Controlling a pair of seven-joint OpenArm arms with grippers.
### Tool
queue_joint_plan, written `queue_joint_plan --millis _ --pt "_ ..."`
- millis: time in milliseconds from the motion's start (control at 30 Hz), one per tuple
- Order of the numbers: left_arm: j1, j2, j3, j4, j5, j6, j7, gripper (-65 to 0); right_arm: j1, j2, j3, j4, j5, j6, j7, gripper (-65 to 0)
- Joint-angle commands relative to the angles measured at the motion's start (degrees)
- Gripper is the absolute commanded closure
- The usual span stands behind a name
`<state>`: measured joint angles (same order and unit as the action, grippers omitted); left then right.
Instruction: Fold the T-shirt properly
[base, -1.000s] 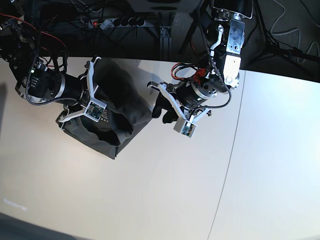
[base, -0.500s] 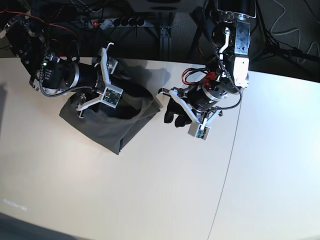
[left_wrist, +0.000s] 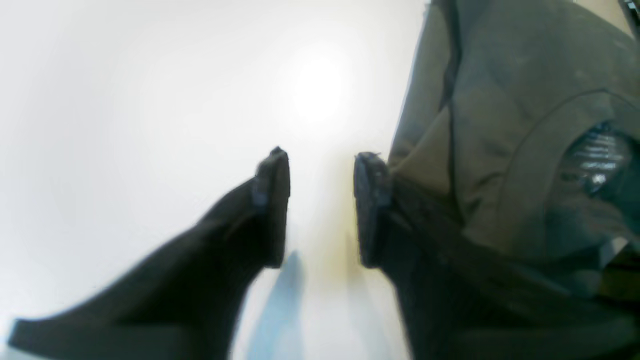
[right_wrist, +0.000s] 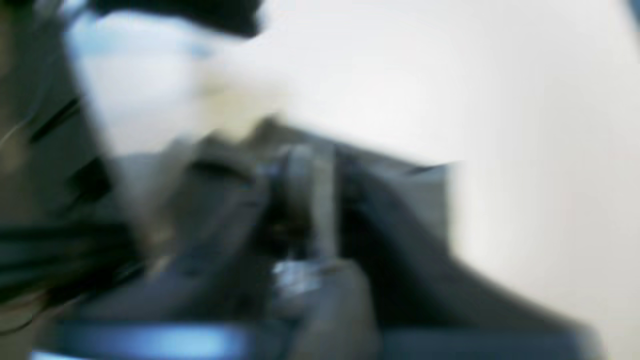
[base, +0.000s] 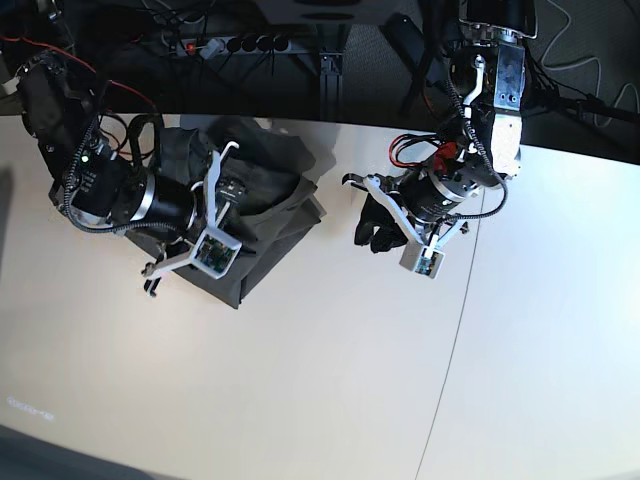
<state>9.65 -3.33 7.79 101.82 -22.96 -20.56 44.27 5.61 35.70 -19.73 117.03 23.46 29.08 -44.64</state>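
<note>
The dark grey-olive T-shirt (base: 270, 190) lies bunched in folds at the back left of the white table (base: 300, 380). My right gripper (base: 235, 195) hovers above it, and its jaws are partly open. The right wrist view is badly blurred and shows only dark fingers (right_wrist: 360, 210) close together over dark cloth. My left gripper (base: 375, 225) is open and empty, just right of the shirt's edge and apart from it. In the left wrist view, the left gripper (left_wrist: 320, 205) shows a clear gap, with the T-shirt (left_wrist: 500, 125) and a dark label with white print (left_wrist: 595, 155) to its right.
A power strip (base: 240, 43) and cables lie beyond the table's far edge. A thin seam (base: 460, 300) runs down the tabletop to the right of the left arm.
My right arm shifted a little over the shirt, and the cloth was already bunched up. My left gripper moved right, away from the shirt.
</note>
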Motion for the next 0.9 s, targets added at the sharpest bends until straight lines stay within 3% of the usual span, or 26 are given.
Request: queue_joint_plan --millis 0,100,267,367,500,667,867 --pt "-0.39 0.15 0.02 2.32 -1.38 0.09 -1.11 -11.9 1.79 0.09 1.31 -0.07 -0.74 3.72 1.95 0.0" --pt "1.03 0.15 0.2 6.25 -4.42 -2.6 -1.11 -0.7 5.53 -1.81 2.21 -4.57 -2.12 3.69 3.3 0.0" --pt "5.18 0.13 6.99 14.14 -8.37 -9.42 0.2 0.0 13.92 -8.41 2.21 -21.2 -2.45 3.69 4.96 0.0" --pt "7.21 0.2 16.28 16.15 -7.34 -9.73 -0.46 0.0 18.95 -12.96 2.21 -31.56 -2.19 3.74 4.96 0.0" --pt "7.04 1.77 27.21 15.89 7.28 -9.84 -2.38 0.0 24.02 -18.12 2.19 -41.33 -2.01 3.93 3.15 0.0" --pt "4.92 2.1 29.49 12.96 9.49 -9.7 -4.7 0.0 26.45 -22.36 2.08 -45.66 -2.08 3.93 -0.24 0.0" --pt "0.44 4.66 29.49 5.16 9.05 -9.73 -8.37 0.0 26.36 -22.73 1.9 -45.66 -1.99 3.96 -0.85 0.0"
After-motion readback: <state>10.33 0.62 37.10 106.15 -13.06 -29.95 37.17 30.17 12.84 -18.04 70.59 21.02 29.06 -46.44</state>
